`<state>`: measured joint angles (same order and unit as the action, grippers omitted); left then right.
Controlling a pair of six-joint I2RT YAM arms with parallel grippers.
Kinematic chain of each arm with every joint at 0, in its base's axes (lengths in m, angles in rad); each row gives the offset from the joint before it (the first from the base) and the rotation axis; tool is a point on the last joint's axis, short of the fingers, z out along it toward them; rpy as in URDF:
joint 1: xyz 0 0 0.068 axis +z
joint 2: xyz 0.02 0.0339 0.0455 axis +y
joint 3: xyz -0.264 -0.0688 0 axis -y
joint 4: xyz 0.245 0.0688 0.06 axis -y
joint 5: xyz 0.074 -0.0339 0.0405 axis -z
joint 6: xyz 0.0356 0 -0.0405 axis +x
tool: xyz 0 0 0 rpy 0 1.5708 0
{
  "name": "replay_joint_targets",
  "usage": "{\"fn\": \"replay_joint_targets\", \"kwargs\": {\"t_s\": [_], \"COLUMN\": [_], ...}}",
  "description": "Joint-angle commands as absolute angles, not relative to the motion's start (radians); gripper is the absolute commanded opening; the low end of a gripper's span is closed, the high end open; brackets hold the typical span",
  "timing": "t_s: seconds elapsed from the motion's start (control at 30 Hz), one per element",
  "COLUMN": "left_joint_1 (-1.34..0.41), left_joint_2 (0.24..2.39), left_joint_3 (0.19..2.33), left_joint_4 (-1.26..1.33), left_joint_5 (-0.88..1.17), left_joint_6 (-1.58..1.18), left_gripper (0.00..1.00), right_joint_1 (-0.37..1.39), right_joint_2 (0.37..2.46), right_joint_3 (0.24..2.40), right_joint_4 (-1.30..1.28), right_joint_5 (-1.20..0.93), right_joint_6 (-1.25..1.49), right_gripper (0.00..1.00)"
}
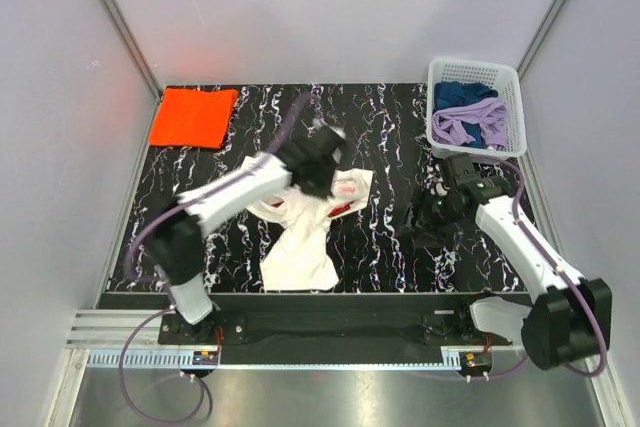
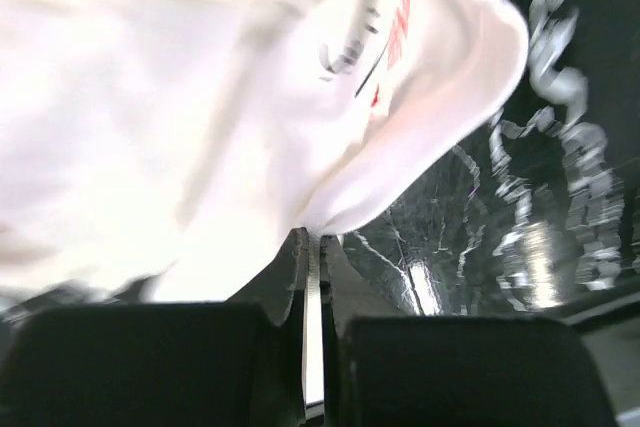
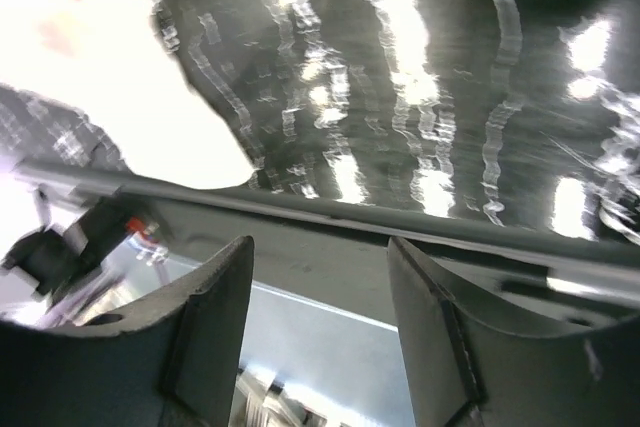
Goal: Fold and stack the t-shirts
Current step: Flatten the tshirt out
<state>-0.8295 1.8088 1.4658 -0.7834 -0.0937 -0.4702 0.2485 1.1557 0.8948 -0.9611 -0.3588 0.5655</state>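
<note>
The white t-shirt (image 1: 300, 242) with a red print lies crumpled on the middle of the black marbled table. My left gripper (image 1: 318, 169) is over its far part, shut on a pinched fold of the white cloth (image 2: 230, 137); the fingertips (image 2: 298, 247) clamp the fabric and lift it. The orange t-shirt (image 1: 193, 116) lies folded flat at the far left corner. My right gripper (image 1: 428, 215) is open and empty, held well above bare table right of the white shirt. The right wrist view shows its fingers (image 3: 222, 287) spread, with a corner of white cloth (image 3: 110, 97) at upper left.
A white basket (image 1: 516, 107) at the far right holds purple and dark blue clothes. White walls enclose the table on three sides. A metal rail (image 1: 330, 342) runs along the near edge by the arm bases.
</note>
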Motion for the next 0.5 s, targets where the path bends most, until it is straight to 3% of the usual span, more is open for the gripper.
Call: {"fn": "replay_joint_targets", "kwargs": {"t_s": [0.0, 0.3, 0.47], "left_joint_1": [-0.692, -0.265, -0.212], "left_joint_2": [1.537, 1.209, 1.106], "left_joint_3": [1.583, 1.462, 1.393], "left_joint_4": [-0.888, -1.031, -1.022], "left_joint_5": [-0.064, -0.038, -0.012], "left_joint_6": [-0.448, -0.348, -0.340], "left_gripper": [0.00, 0.00, 0.00], "right_joint_1": [0.258, 0.400, 0.408], "right_joint_2": [1.251, 1.563, 1.727], "right_joint_3": [0.900, 1.046, 1.172], "right_joint_4": [-0.832, -0.577, -0.422], "right_joint_5": [-0.556, -0.617, -0.568], "right_joint_6": [0.528, 0.653, 0.729], "right_gripper": [0.63, 0.67, 0.70]}}
